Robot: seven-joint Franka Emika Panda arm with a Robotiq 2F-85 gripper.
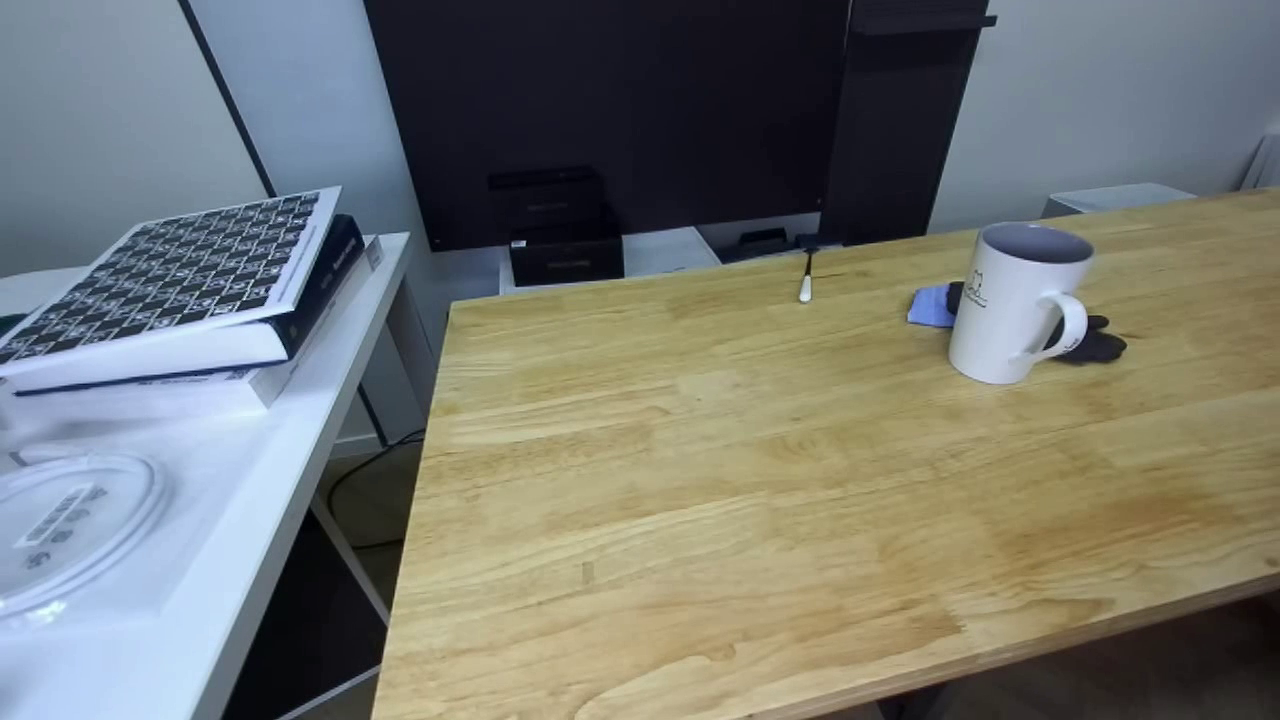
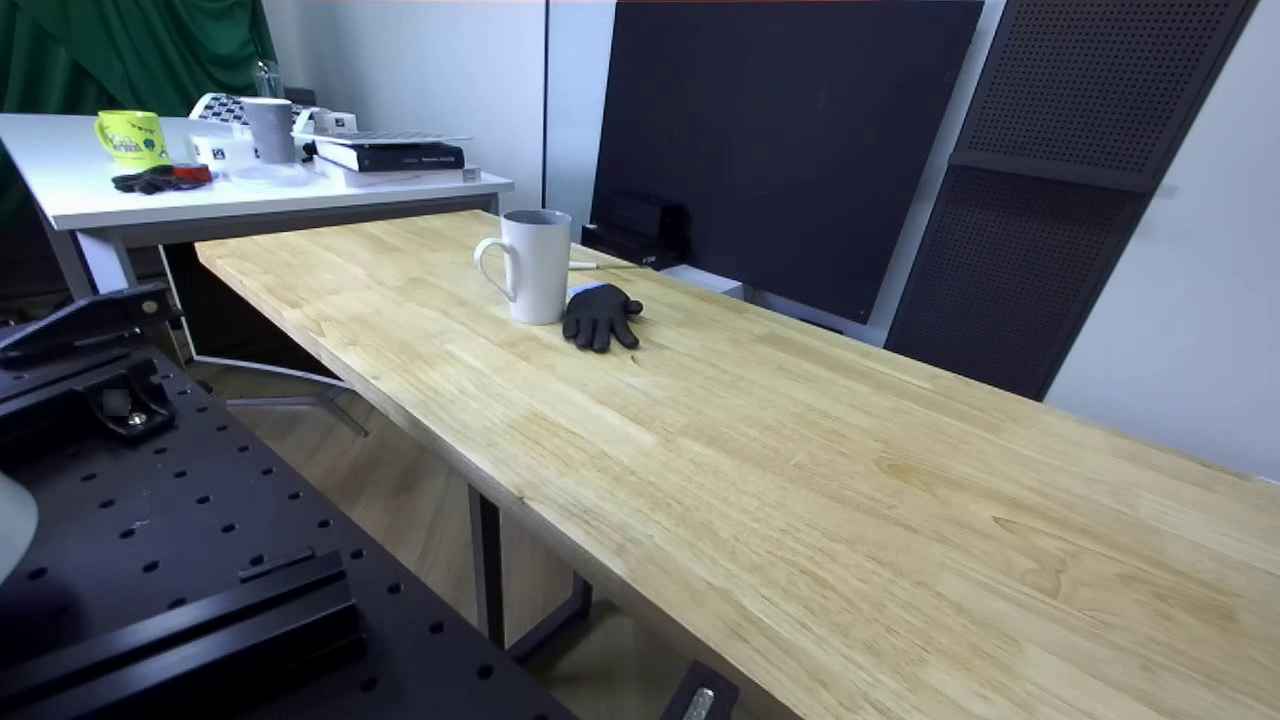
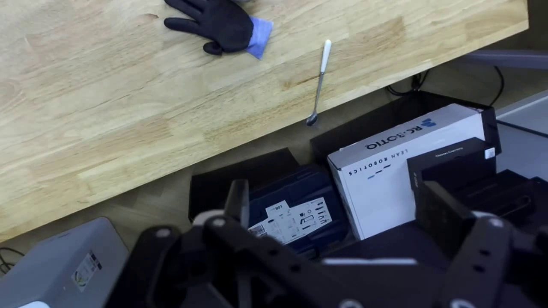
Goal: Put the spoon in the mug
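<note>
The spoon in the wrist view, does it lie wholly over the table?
No, the spoon has its bowl past the edge of the table.

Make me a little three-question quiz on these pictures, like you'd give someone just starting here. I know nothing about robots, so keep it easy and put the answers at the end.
1. True or false: the spoon lies outside the mug.

2. Multiple choice: in the wrist view, the gripper is
A) closed on the spoon
B) open
C) closed with nothing in it

3. Fill in the blank: beside the mug lies a dark ____.

Key
1. True; it lies at the edge of the wooden table.
2. B; its fingers stand wide apart.
3. glove
</note>
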